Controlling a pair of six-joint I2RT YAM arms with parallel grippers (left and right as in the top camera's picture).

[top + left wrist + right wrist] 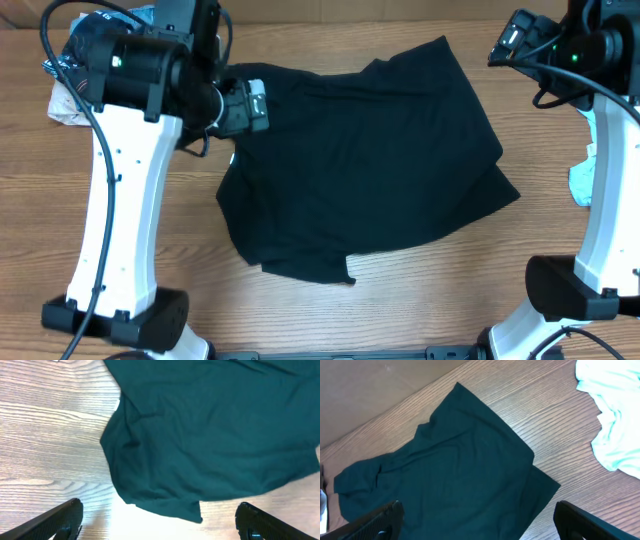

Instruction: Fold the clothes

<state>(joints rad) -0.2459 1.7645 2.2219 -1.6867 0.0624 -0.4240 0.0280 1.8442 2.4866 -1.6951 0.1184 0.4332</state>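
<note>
Left claw [160, 525]: I see it spread wide. One finger [57, 521] sits in each lower corner of the left wrist view, and nothing is pinched between them.
Left claw position: From overhead I place it above the left edge of the black shirt [370, 170], near the upper corner. It does not touch the cloth.
Right claw [477, 522]: This one is also spread wide. Its fingers [585, 521] stand far apart at the bottom of its wrist view and grip nothing.
Right claw position: It is held up at the far right corner of the worktop [400, 310], looking down on the shirt's right side.
Black shirt: It lies rumpled in the middle of the worktop. A second layer shows under its right corner, and the near hem is uneven.
Light blue T-shirt [615, 420]: It is crumpled at the right edge of the worktop beside the right arm. A strip of bare wood separates it from the black shirt.
Far left corner: I see a bundle of dark, blue and white fabric [62, 108], mostly hidden behind the left arm.
</note>
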